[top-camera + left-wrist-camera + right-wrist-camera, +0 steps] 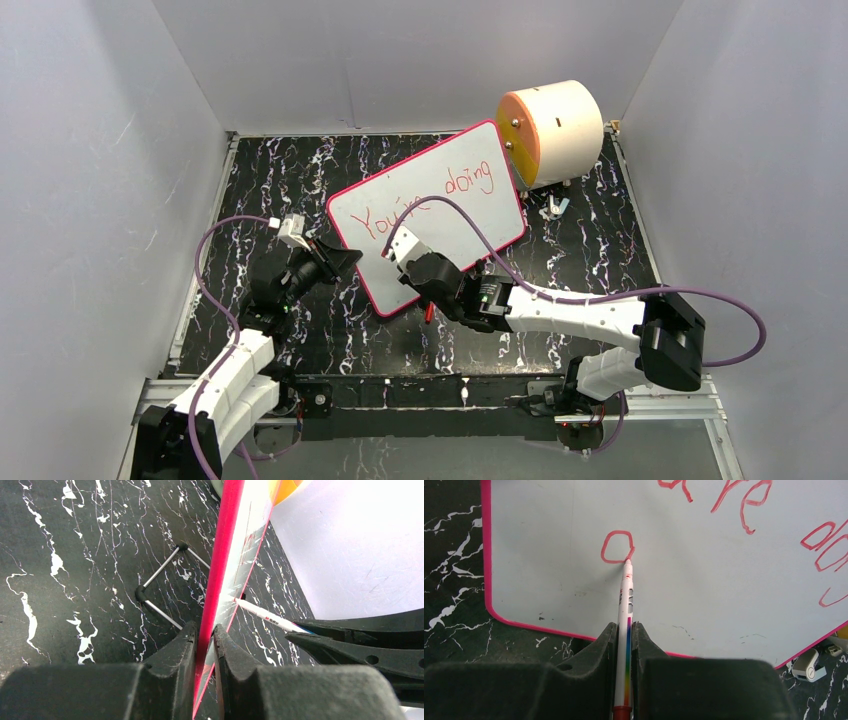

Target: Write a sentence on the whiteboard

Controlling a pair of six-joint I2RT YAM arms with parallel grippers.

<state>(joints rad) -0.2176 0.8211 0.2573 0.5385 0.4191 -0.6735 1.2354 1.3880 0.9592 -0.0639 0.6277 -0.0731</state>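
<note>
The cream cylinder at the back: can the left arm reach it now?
Probably not: the left fingers are shut on the whiteboard, and the board stands between them and the cylinder.

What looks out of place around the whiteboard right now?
The whiteboard sits skewed to the table edges, the left claw pinching its pink frame. A small white piece lies loose beside the cream cylinder. Nothing spilled or damaged.

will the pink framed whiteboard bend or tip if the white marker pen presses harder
The glossy white, pink-framed whiteboard is probably stiff: its edge looks straight. It seems propped on a thin wire stand, so hard pushes might tip it, though the left pincer clamped on its frame likely steadies it.
</note>
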